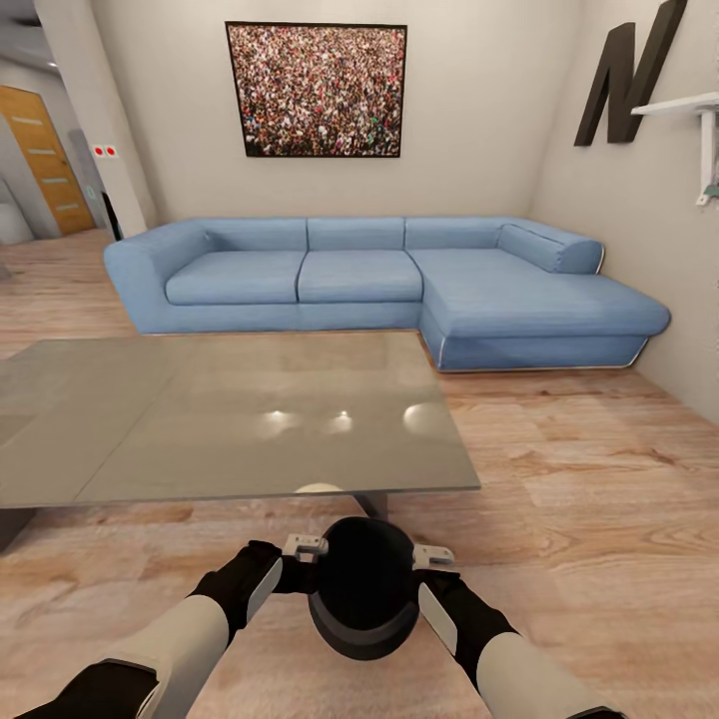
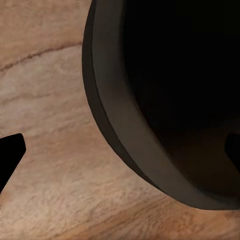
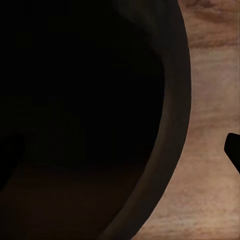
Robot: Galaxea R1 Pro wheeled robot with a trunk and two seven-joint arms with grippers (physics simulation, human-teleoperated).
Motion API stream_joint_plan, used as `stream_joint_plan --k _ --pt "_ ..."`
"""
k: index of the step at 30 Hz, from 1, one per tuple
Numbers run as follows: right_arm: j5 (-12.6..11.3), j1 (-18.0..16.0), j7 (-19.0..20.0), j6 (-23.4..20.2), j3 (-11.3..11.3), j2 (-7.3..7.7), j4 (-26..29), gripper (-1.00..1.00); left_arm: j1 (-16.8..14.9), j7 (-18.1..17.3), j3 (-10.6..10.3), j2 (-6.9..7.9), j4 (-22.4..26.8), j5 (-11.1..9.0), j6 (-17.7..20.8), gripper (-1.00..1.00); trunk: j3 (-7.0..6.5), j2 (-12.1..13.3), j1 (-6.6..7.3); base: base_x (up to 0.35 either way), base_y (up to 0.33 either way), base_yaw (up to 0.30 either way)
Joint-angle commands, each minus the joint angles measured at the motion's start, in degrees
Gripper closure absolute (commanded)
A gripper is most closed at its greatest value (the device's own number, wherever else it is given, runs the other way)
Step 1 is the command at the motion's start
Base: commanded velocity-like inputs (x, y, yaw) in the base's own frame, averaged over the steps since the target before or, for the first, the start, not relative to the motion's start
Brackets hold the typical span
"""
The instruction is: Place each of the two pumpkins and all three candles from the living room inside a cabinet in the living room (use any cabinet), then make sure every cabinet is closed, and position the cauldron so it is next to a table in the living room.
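The black cauldron [image 1: 363,589] stands on the wooden floor [image 1: 579,479] just in front of the near edge of the grey glass tabletop [image 1: 220,419], not gripped: the left end effector [image 1: 303,559] and the right end effector [image 1: 431,564] are each wide open across the wall, one finger inside the mouth. The cauldron-placing step is judged to be in hand. Next, the arms should move up and away.
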State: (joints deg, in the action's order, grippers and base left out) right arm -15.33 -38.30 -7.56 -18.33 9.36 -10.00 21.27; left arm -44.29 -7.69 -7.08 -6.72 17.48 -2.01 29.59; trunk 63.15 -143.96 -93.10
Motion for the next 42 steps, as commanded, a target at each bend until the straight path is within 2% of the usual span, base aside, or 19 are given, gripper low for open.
stream_joint_plan --k 1,15,25,42 --pt "-0.6 0.0 -0.5 -0.2 0.3 0.0 0.1 -1.0 0.0 0.0 -0.3 0.04 0.1 -0.2 0.3 -1.0 -0.18 0.0 0.03 -0.002 0.0 0.0" --pt "-0.6 0.0 -0.5 -0.3 0.3 0.0 0.1 -1.0 0.0 0.0 -0.3 0.04 0.1 -0.2 0.3 -1.0 -3.28 0.2 0.39 0.0 0.0 0.0" --pt "-0.6 0.0 -0.5 -0.3 0.3 0.0 0.1 -1.0 0.0 0.0 -0.3 0.04 0.0 -0.2 0.3 -1.0 -3.28 0.2 0.39 -0.004 0.0 0.0" --pt "-0.6 0.0 -0.5 -0.3 0.3 0.0 0.1 -1.0 0.0 0.0 -0.3 -0.02 0.1 -0.2 0.3 -1.0 -3.28 0.2 0.39 -0.122 0.0 0.0"
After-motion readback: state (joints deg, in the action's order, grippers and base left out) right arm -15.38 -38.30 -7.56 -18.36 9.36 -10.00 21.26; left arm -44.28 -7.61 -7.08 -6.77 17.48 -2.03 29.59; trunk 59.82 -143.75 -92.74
